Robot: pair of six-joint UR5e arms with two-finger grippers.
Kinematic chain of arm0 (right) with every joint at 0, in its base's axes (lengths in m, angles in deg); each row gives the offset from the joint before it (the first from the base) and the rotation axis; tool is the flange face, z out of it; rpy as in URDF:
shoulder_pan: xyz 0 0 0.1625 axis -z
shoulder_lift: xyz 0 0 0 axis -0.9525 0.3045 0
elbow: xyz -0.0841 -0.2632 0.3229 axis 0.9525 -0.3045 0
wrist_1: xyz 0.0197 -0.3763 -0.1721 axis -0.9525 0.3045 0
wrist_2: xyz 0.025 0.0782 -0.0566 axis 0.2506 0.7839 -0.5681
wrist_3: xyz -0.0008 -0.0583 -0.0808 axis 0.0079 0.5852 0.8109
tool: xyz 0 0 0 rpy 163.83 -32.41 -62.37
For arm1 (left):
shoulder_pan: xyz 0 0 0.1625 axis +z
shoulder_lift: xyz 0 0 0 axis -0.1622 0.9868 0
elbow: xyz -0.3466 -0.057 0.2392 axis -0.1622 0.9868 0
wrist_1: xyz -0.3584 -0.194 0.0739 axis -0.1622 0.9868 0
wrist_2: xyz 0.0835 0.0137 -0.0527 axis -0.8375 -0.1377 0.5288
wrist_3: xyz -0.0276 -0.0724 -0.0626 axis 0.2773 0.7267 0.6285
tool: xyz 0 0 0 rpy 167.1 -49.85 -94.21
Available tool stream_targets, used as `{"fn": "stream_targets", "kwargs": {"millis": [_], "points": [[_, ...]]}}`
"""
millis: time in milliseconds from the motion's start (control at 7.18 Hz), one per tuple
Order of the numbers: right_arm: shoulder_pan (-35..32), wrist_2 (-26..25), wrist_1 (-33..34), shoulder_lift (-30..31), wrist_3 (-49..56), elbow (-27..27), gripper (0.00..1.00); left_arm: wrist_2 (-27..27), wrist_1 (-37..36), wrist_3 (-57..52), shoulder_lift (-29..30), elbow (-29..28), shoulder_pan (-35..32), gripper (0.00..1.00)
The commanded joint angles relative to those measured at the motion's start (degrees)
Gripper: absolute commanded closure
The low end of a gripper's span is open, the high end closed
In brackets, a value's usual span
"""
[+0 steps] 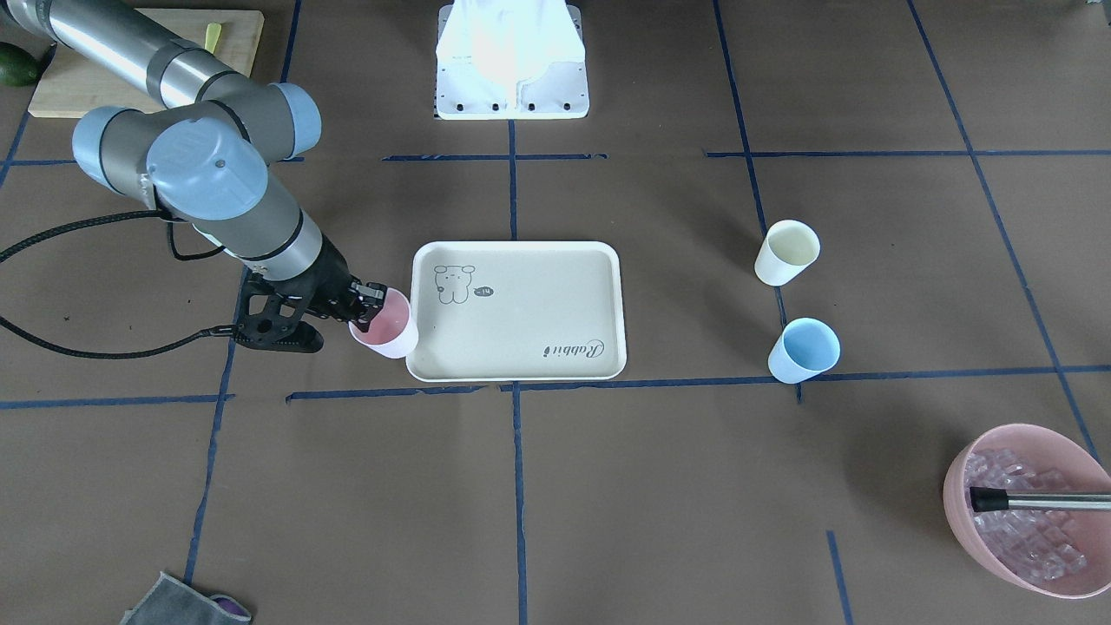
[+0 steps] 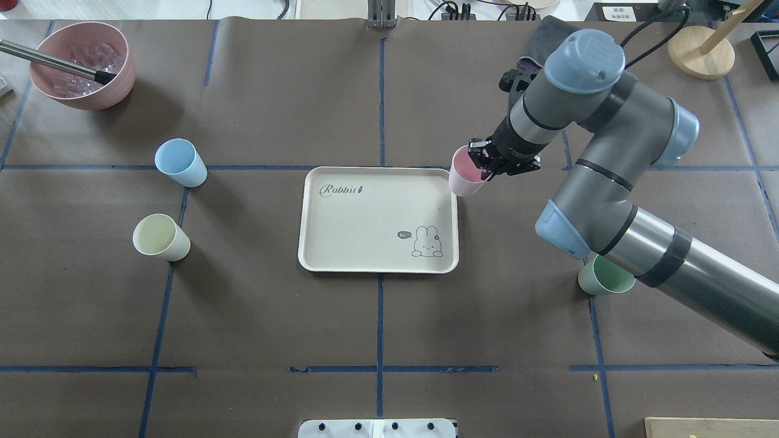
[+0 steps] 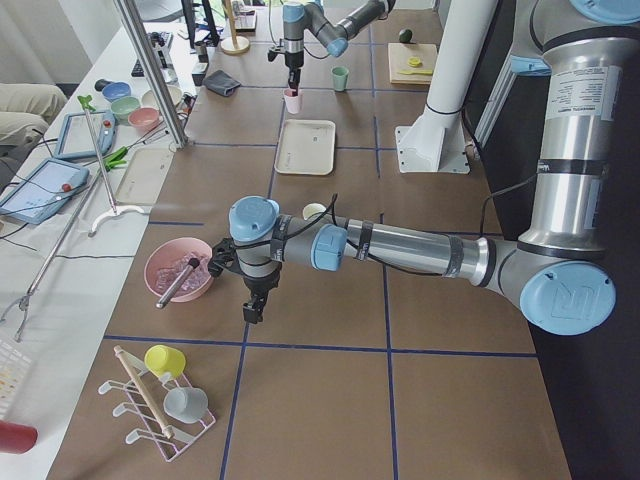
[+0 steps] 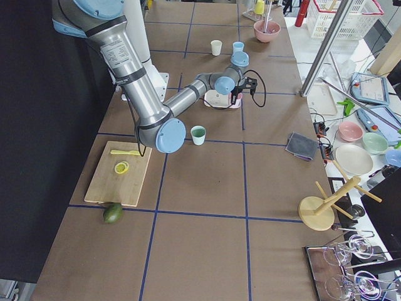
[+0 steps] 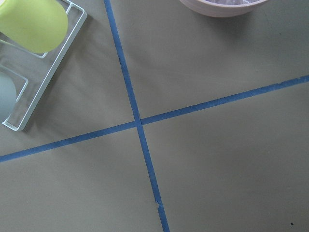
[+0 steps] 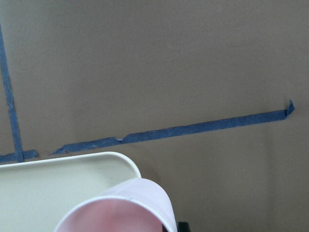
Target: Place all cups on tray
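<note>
My right gripper (image 1: 369, 299) is shut on the rim of the pink cup (image 1: 386, 325) and holds it slightly tilted at the corner of the cream tray (image 1: 538, 304). The overhead view shows that gripper (image 2: 484, 163), the pink cup (image 2: 464, 177) and the tray (image 2: 371, 225), with nothing on the tray. The right wrist view shows the cup's rim (image 6: 120, 208) beside the tray's corner (image 6: 58, 188). The pale yellow cup (image 2: 159, 237) and light blue cup (image 2: 179, 162) stand left of the tray. The mint green cup (image 2: 602, 277) stands partly under my right arm. My left gripper (image 3: 255, 305) shows only in the exterior left view; I cannot tell its state.
A pink bowl (image 2: 85, 64) of clear cubes with a metal tool in it sits at the far left corner. A wooden cutting board (image 1: 147, 61), a grey cloth (image 2: 541, 42) and a wooden stand (image 2: 700, 55) lie on my right side. A wire rack (image 5: 34, 63) with cups is near my left wrist.
</note>
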Motion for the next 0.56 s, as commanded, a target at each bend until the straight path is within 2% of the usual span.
{"fn": "stream_targets", "kwargs": {"millis": [0, 279, 418], "points": [[3.49, -5.51, 2.98, -4.59, -6.08, -2.99, 0.99, 0.00, 0.05, -0.01, 0.00, 0.06, 0.00, 0.00], [5.69, -7.72, 3.07, -4.87, -6.89, -4.24, 0.96, 0.00, 0.05, -0.01, 0.00, 0.06, 0.00, 0.00], [6.14, -9.65, 2.63, -5.04, -6.89, -5.11, 0.87, 0.00, 0.05, -0.01, 0.00, 0.06, 0.00, 0.00]]}}
